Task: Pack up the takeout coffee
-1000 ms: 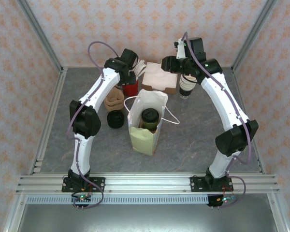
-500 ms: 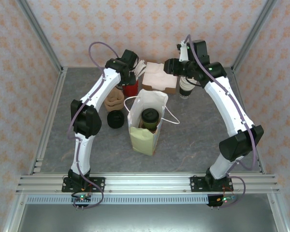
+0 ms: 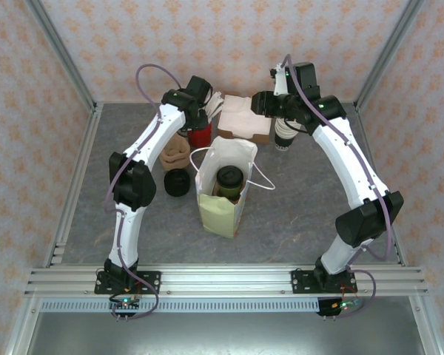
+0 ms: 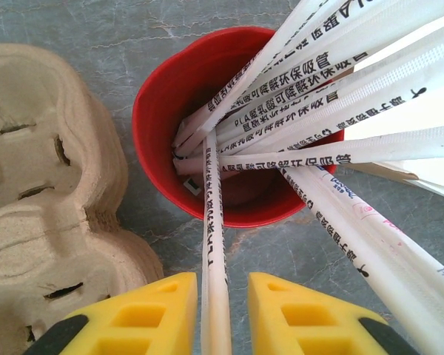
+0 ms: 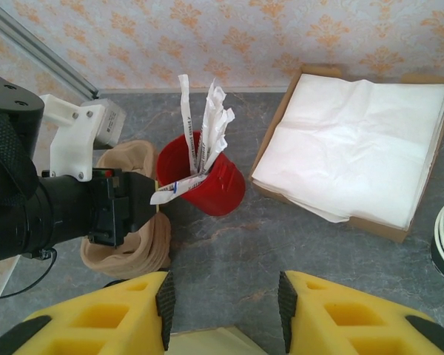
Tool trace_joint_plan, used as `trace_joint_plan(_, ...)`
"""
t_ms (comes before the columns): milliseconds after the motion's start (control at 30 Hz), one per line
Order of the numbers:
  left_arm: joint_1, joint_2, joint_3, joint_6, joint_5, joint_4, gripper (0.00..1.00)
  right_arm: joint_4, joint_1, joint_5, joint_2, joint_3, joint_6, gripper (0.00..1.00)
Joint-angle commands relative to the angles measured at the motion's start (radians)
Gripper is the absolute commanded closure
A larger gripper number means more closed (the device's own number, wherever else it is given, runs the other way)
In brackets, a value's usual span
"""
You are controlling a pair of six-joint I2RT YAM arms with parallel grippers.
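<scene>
The takeout coffee (image 3: 229,180), a green-sided cup under a black lid, stands inside the upright cream paper bag (image 3: 220,211) in the middle of the table. My left gripper (image 4: 222,285) hangs over a red cup (image 4: 159,118) full of paper-wrapped straws. One wrapped straw (image 4: 213,222) runs between its yellow fingers; it touches the left finger, and a thin gap shows at the right one. My right gripper (image 5: 223,307) is open and empty above the table just behind the bag, near the napkin box.
A stack of moulded cup carriers (image 4: 44,192) lies left of the red cup (image 3: 200,135). Black lids (image 3: 176,183) are stacked beside the bag. A cardboard box of white napkins (image 5: 362,148) and a stack of lidless cups (image 3: 285,133) stand at the back.
The left gripper's jaws have narrowed around the single straw. The right arm drew back a little a second ago, then held still.
</scene>
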Motion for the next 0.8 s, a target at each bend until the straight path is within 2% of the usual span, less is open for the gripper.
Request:
trace_joint_plan(0, -0.001, 0.006, 0.054, -0.001, -0.038, -0.051, 0.80, 0.008, -0.003, 0.006, -0.025, 0.000, -0.017, 0.57)
trace_joint_plan(300, -0.001, -0.035, 0.105, 0.008, -0.045, -0.102, 0.92, 0.020, -0.003, 0.012, -0.004, 0.016, -0.039, 0.60)
trace_joint_plan(767, -0.001, -0.185, 0.139, 0.006, -0.020, -0.221, 0.95, 0.047, -0.004, -0.018, 0.041, 0.056, -0.050, 0.60)
